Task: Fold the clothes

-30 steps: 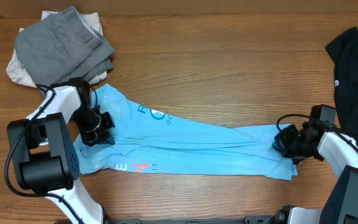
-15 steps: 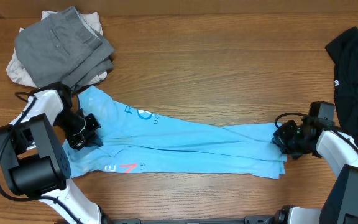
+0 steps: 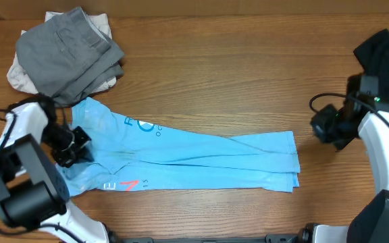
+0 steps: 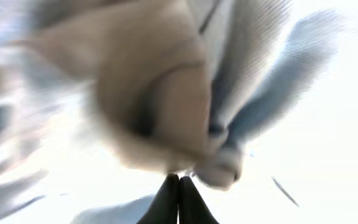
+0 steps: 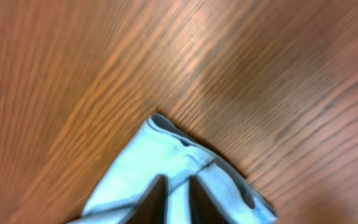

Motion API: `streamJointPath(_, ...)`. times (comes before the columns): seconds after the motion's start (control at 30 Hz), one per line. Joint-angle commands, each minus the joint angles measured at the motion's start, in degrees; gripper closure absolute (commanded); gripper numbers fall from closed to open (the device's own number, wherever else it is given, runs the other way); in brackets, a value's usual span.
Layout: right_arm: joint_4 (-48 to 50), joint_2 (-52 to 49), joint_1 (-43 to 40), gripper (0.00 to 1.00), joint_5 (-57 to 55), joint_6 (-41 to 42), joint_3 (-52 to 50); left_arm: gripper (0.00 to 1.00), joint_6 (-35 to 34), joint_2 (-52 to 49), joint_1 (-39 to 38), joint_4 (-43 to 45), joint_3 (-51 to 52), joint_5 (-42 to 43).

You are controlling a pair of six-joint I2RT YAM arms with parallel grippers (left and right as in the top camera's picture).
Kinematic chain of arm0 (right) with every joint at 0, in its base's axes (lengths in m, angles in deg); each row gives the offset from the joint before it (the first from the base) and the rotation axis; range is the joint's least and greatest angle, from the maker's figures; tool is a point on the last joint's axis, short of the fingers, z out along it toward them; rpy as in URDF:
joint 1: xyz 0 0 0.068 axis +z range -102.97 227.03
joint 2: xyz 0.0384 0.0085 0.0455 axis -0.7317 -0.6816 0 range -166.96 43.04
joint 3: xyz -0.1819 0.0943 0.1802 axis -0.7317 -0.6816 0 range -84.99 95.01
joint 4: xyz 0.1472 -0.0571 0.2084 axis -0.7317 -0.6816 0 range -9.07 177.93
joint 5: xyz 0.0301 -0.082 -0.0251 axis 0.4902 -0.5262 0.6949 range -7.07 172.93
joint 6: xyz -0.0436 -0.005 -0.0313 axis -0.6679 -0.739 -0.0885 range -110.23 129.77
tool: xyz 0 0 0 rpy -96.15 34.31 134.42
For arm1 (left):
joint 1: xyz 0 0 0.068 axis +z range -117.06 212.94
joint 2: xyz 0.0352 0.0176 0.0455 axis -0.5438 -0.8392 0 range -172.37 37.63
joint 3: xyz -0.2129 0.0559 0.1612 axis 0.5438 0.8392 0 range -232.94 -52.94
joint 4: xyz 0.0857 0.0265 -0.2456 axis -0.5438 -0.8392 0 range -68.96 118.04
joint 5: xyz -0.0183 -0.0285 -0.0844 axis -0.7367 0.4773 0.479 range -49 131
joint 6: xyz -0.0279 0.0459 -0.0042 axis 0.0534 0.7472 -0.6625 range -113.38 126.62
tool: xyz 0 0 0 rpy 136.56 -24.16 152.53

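count: one blue shirt point(image 3: 201, 158), one grey garment point(image 3: 66, 47), one black garment point(image 3: 383, 64), one off-white garment

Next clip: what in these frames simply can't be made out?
Overhead: black garment, cut off by the right edge, kind unclear.
Overhead: off-white garment, mostly buried under the grey garment.
Overhead: print on the light blue T-shirt, too small and partly folded away to read.
Left wrist: cloth ahead of the left hand, blurred beyond telling.

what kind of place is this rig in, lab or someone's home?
Likely a robotics lab bench: wood-grain table, left arm and right arm, light blue T-shirt beside a grey garment pile.
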State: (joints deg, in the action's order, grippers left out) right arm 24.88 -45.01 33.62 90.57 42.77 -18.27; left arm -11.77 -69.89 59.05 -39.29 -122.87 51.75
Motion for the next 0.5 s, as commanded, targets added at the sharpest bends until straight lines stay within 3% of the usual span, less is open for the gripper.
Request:
streamJointPath(0.0, -1.9, 0.2, 0.0, 0.56, -1.9, -2.8, 4.0, 0.89, -1.1, 6.8, 0.7, -0.9, -2.4, -0.6)
streamJointPath(0.07, -2.7, 0.7, -0.6, 0.26, -1.8, -2.9, 4.8, 0.87, -1.1, 10.3, 0.7, -1.5, -2.7, -0.6)
streamJointPath(0.13, -3.0, 1.3, -2.7, 0.12, -0.9, -3.5, 5.0, 0.80, -1.1, 13.9, 0.7, -2.1, -2.8, -0.6)
streamJointPath(0.27, -3.2, 1.2, -10.2, 0.04, 6.8, -10.6, 4.7, 0.54, 0.8, 20.1, 0.1, -3.6, -2.8, 2.7)
streamJointPath(0.33, -3.2, 1.2, -13.9, 0.04, 13.2, -14.5, 4.3, 0.15, 2.9, 22.2, -0.3, -4.3, -2.7, 6.5)
streamJointPath(0.37, -3.3, 1.2, -15.6, 0.04, 16.7, -17.9, 3.9, 0.00, 3.9, 22.9, -0.6, -4.5, -2.7, 8.7)
streamJointPath(0.47, -4.0, 1.2, -18.0, 0.01, 19.4, -21.2, 1.8, 0.00, 7.0, 23.8, -2.1, -5.7, -2.7, 15.2)
